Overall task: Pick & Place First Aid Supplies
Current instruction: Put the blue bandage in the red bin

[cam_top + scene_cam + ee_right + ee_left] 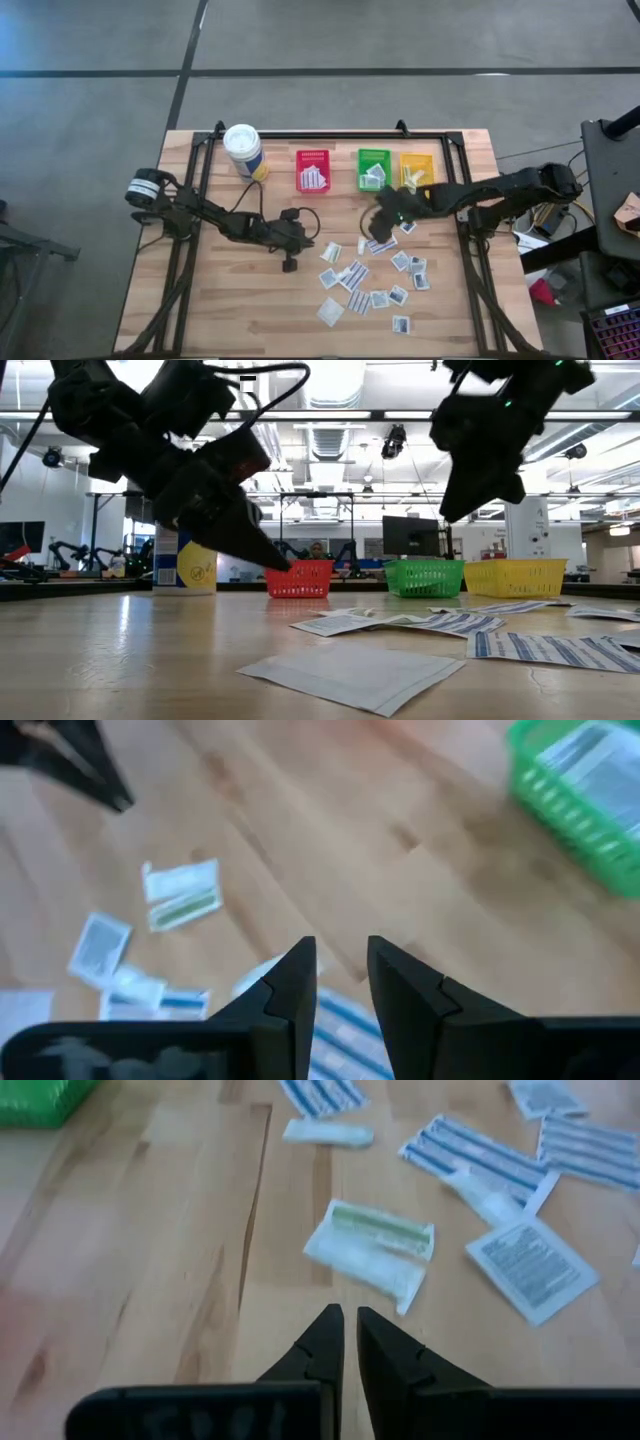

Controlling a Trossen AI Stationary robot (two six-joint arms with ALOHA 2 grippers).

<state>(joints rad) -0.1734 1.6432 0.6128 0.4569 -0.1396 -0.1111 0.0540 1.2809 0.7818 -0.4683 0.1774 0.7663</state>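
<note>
The right gripper [340, 970] hovered empty above the packets [372, 272], fingers slightly apart; the left gripper [349, 1342] was nearly closed, empty.

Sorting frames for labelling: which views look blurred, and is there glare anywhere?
Right wrist view: green bin smeared, packets soft. Left wrist view: packets slightly soft. Low view: ceiling lights glare; nearest packet soft. High view: even light, no glare.

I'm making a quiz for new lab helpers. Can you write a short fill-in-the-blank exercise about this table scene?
1. The three bins stand in a row: red, ____, yellow.
2. The white canister stands beside the ____ bin.
3. Most of the paper packets lie loose on the ____.
4. The right end effector hovers near the green bin, holding ____.

Missing words: green; red; table; nothing
</note>
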